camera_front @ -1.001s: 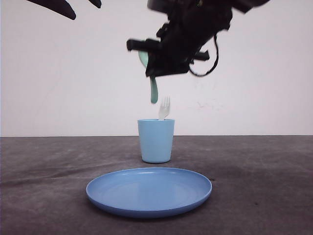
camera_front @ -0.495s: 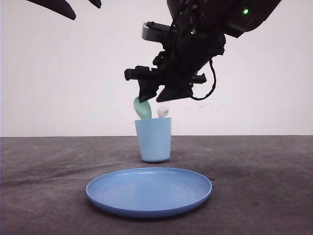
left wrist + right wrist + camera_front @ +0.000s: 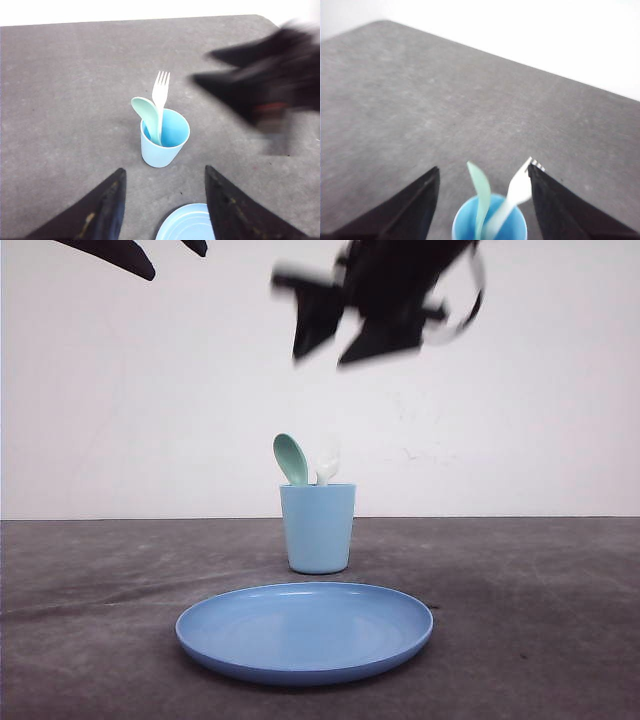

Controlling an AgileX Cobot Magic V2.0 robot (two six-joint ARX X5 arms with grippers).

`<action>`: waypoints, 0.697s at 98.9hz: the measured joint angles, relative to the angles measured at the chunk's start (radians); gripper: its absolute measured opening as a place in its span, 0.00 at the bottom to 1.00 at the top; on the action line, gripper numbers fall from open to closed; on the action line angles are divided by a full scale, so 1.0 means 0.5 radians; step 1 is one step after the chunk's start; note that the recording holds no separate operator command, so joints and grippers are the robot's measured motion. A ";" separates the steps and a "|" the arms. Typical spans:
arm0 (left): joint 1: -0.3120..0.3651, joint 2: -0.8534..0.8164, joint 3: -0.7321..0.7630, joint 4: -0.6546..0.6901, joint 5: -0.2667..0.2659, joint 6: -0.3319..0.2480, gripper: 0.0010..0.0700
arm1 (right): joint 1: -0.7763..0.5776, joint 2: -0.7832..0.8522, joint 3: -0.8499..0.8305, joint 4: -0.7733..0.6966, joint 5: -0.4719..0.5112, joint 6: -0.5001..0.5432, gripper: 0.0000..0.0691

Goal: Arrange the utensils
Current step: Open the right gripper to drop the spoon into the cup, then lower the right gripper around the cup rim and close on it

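**A:** Where do the utensils sit relative to the cup?

**B:** Both stand inside the light blue cup [image 3: 318,528], handles down. The mint-green spoon [image 3: 291,459] leans toward the cup's left rim, bowl up; the white fork [image 3: 160,95] stands just beside it, tines up. Their long axes run close to upright — slightly tilted.

**A:** And the hands?

**B:** The right hand [image 3: 345,340] hangs well above the cup, blurred in the front view. From its wrist camera the cup lies between its two dark fingers [image 3: 402,212], which are spread wide with nothing between them and nothing touched. The left hand [image 3: 162,202] is also spread wide and empty, the cup ahead of it on the gray counter [image 3: 540,620].

**A:** Which is nearer?

**B:** The right one, I judge — it is right over the cup. With both utensils in the cup, the sorting looks done. A blue plate [image 3: 305,631] lies in front of the cup, bare.
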 joint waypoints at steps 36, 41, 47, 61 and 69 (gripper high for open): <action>0.001 0.000 0.000 0.002 0.000 0.000 0.42 | 0.037 -0.188 0.000 -0.996 0.000 0.308 0.89; 0.000 0.000 0.000 0.002 0.000 0.000 0.42 | 0.037 -0.157 0.000 -1.053 0.000 0.344 0.98; -0.001 0.000 0.000 0.001 0.000 0.000 0.42 | 0.039 -0.113 0.000 -1.077 0.000 0.386 0.98; 0.000 0.000 0.000 0.002 0.000 0.000 0.42 | 0.051 -0.007 0.000 -1.044 -0.015 0.457 0.98; -0.001 0.000 0.000 0.002 0.000 -0.002 0.42 | 0.058 0.069 0.000 -0.970 -0.042 0.482 0.98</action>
